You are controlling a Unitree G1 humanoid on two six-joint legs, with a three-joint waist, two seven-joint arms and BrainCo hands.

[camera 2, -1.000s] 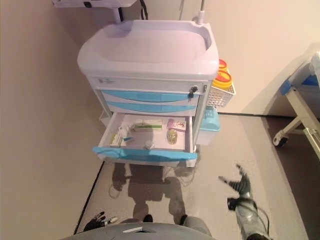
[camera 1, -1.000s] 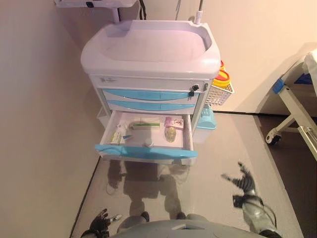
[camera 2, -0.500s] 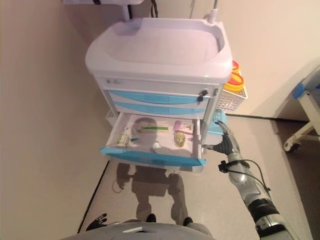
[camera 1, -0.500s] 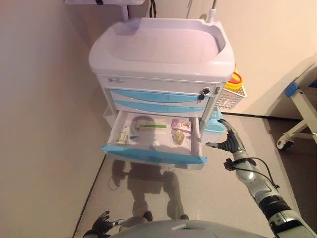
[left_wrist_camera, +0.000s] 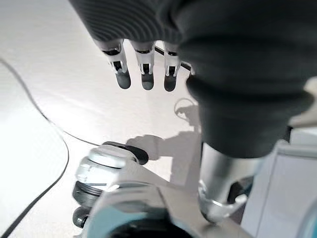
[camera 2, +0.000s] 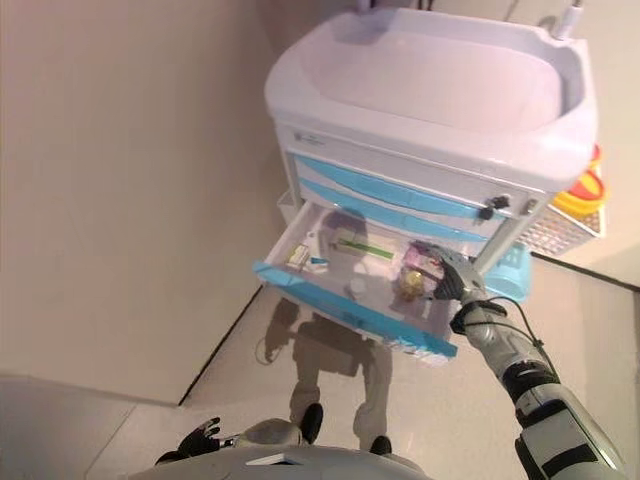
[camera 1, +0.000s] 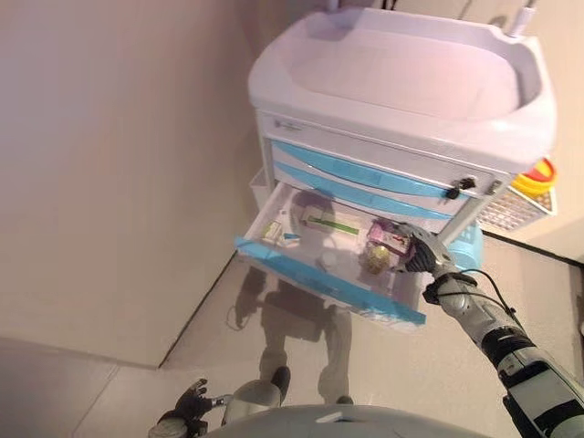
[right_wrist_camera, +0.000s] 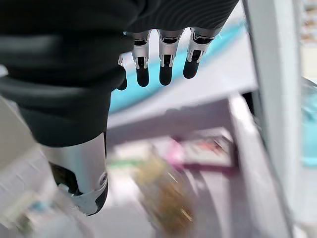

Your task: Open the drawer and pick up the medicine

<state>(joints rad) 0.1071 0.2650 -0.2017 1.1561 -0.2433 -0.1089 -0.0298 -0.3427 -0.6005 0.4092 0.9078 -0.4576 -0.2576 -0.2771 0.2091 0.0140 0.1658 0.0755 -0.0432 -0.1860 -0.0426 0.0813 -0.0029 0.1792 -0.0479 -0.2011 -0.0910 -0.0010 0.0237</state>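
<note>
The white cart's lowest drawer (camera 1: 319,283), blue-fronted, stands pulled out. Inside lie a pink box (camera 1: 388,237) and a yellowish bottle (camera 1: 372,260) at the right end, a green-striped box (camera 1: 330,222) in the middle and small packets (camera 1: 272,230) at the left. My right hand (camera 1: 422,254) reaches over the drawer's right end, beside the pink box, fingers straight and holding nothing. In the right wrist view its fingers (right_wrist_camera: 166,69) hang above the pink box (right_wrist_camera: 200,148) and the bottle (right_wrist_camera: 166,196). My left hand (camera 1: 187,406) hangs low over the floor, fingers (left_wrist_camera: 146,74) relaxed.
Two blue drawers (camera 1: 365,182) above are shut, with a key lock (camera 1: 459,185) at their right. A white basket with yellow containers (camera 1: 520,196) and a blue bin (camera 1: 467,251) hang on the cart's right side. A wall runs close along the left.
The camera has shifted, so the cart now sits to the right. My right hand has moved from beside the drawer's right end to over the drawer, next to the pink box.
</note>
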